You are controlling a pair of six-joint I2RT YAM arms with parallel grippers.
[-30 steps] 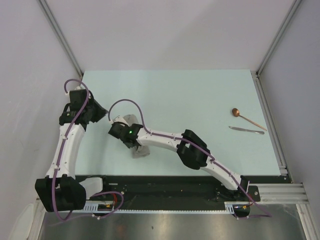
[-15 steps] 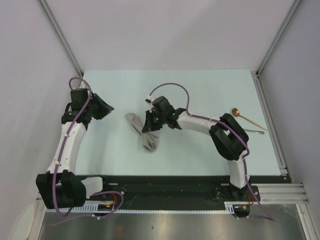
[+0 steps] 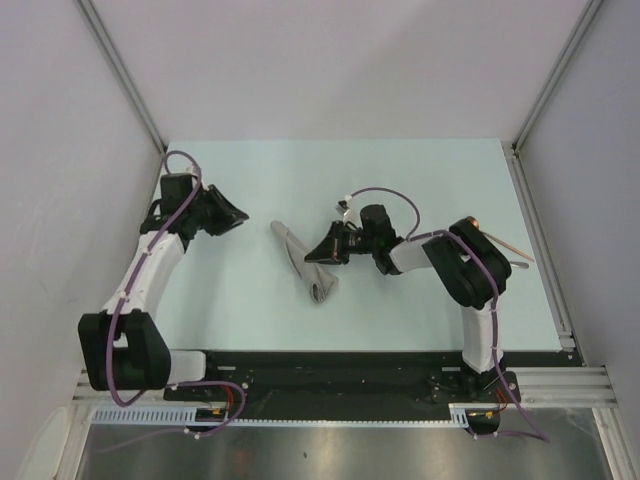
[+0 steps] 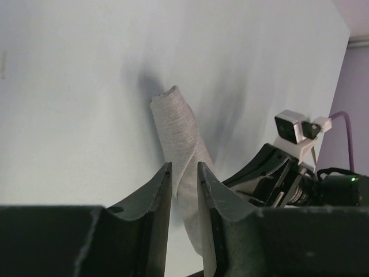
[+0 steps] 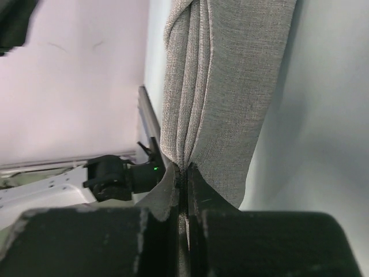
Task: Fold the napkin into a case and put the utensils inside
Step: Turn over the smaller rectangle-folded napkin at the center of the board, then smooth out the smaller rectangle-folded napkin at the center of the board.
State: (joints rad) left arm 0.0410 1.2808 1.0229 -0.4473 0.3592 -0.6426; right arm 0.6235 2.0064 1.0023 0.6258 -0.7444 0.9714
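Observation:
The grey-beige napkin [image 3: 306, 264] lies bunched and twisted into a long crumpled strip at the table's middle, not in case form. My right gripper [image 3: 320, 254] is shut on its folds; the right wrist view shows the fingertips [image 5: 184, 170] pinching gathered cloth [image 5: 230, 86]. My left gripper [image 3: 236, 215] is to the napkin's left, apart from it, jaws narrowly apart and empty [image 4: 184, 167], with the napkin [image 4: 176, 124] beyond them. The copper spoon [image 3: 508, 245] and the silvery piece [image 3: 519, 264] lie at the right, partly hidden behind the right arm.
The right arm [image 3: 455, 262] stretches across the table from its base at bottom right. The pale green table [image 3: 400, 180] ends at a metal rail [image 3: 540, 240] on the right. Grey walls stand close on both sides.
The right gripper has dragged the napkin rightward across the table while its arm folded back. The left gripper has moved to the right, toward the napkin.

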